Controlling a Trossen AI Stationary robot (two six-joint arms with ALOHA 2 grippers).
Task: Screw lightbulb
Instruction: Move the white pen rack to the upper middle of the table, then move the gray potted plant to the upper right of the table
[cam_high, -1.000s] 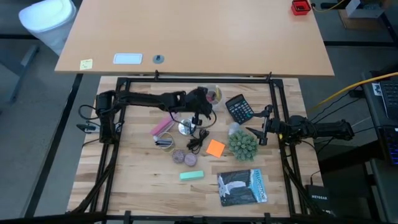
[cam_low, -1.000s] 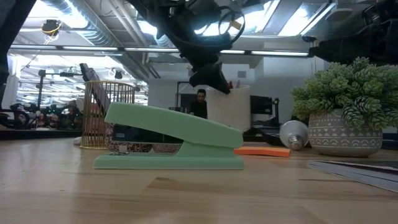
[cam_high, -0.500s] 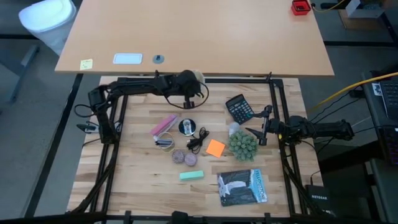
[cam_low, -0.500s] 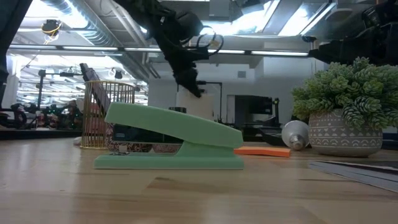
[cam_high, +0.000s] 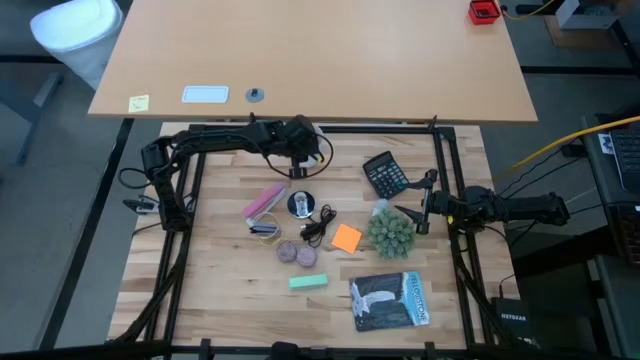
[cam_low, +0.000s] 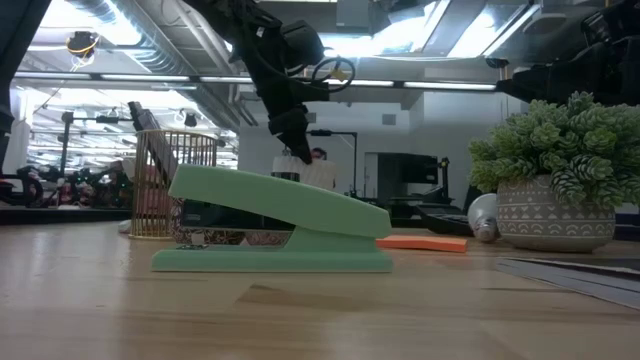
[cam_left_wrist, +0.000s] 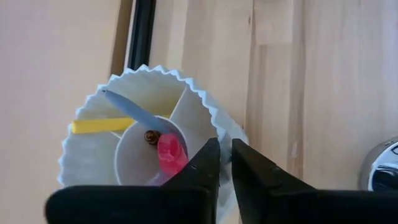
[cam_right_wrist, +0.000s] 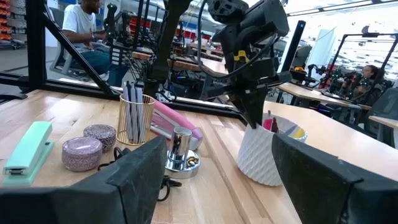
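One wooden table (cam_high: 230, 290); busy workshop beyond, a seated person (cam_right_wrist: 84, 31).

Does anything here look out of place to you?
The lightbulb lies on its side beside the potted plant, apart from the silvery socket. Oddly, the left gripper pinches the white cup rim at the table's far edge. The right gripper waits open.
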